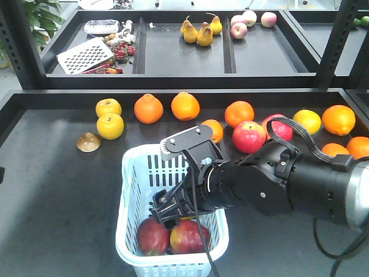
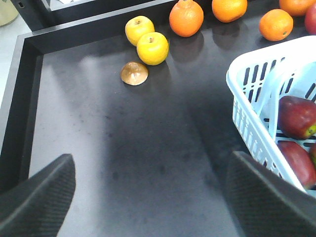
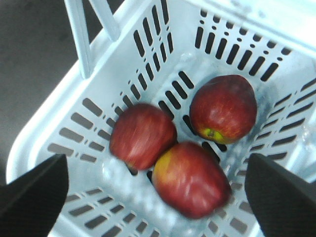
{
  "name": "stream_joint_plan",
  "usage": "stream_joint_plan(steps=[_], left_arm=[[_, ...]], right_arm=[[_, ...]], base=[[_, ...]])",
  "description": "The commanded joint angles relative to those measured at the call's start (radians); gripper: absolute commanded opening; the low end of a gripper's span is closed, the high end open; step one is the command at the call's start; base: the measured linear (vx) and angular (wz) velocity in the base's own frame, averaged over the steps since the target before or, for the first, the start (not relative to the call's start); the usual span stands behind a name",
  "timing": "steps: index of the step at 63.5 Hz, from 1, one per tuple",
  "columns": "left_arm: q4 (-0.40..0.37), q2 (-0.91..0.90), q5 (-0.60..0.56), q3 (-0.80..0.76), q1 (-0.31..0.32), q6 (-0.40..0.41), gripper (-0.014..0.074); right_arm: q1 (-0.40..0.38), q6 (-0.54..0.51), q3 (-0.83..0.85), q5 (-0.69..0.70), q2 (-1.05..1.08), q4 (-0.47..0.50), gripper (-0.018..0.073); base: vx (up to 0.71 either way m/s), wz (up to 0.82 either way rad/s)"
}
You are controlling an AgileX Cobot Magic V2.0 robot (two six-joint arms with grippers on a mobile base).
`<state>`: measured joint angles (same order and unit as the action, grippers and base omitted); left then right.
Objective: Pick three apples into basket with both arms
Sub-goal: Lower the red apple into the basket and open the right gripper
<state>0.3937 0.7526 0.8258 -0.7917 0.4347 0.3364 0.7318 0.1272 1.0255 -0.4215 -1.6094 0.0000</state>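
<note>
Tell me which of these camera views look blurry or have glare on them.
Right wrist view: the apples and basket are smeared, soft all over, with the upper rim washed out white. Left wrist view: sharp fruit, broad pale sheen on the dark tabletop, fingertips out of focus. Front view: mostly crisp, evenly lit.

three apples (image 3: pixel 185 143) in the basket (image 1: pixel 130 190), right end effector (image 1: pixel 173 208) above them (oranges (image 1: pixel 149 108) behind)

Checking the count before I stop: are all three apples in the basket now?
Yes, the right wrist view shows three dark red apples lying together on the floor of the basket.
</note>
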Motion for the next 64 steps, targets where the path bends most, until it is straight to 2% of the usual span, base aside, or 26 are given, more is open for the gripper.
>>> stream_joint_plan(steps=[1,12,33,43,51,64], left_arm=[[0.016,-0.004,-0.053,-0.025,0.001,0.010,0.0589],[0.016,-0.004,-0.053,-0.025,0.001,0.010,0.0589],[0.016,-0.004,-0.053,-0.025,0.001,0.010,0.0589],[0.016,-0.004,-0.053,-0.025,0.001,0.010,0.0589],[0.016,-0.004,-0.053,-0.025,0.001,0.010,0.0589],[0.016,-0.004,-0.053,-0.025,0.001,0.010,0.0589]], right_arm=[[-0.017,0.004,0.028,-0.019,0.069,0.000,0.0706],[-0.136,-0.001,0.028,-0.212,0.184,-0.033,0.0673],[-0.515,-0.061,0.024,-0.464,0.448,-0.052,0.0651],[-0.654,-0.103,0.024,-0.563,0.578,-0.049,0.0645],[-0.701,-0.102,0.024,-0.591,0.669,-0.039,0.0641],[-0.707,-0.105,0.024,-0.651,0.770,-0.033,0.0635]], base=[[0.00,0.00],[0.00,0.00],[0.00,0.00],[0.00,0.00],[0.00,0.00],[0.00,0.00]])
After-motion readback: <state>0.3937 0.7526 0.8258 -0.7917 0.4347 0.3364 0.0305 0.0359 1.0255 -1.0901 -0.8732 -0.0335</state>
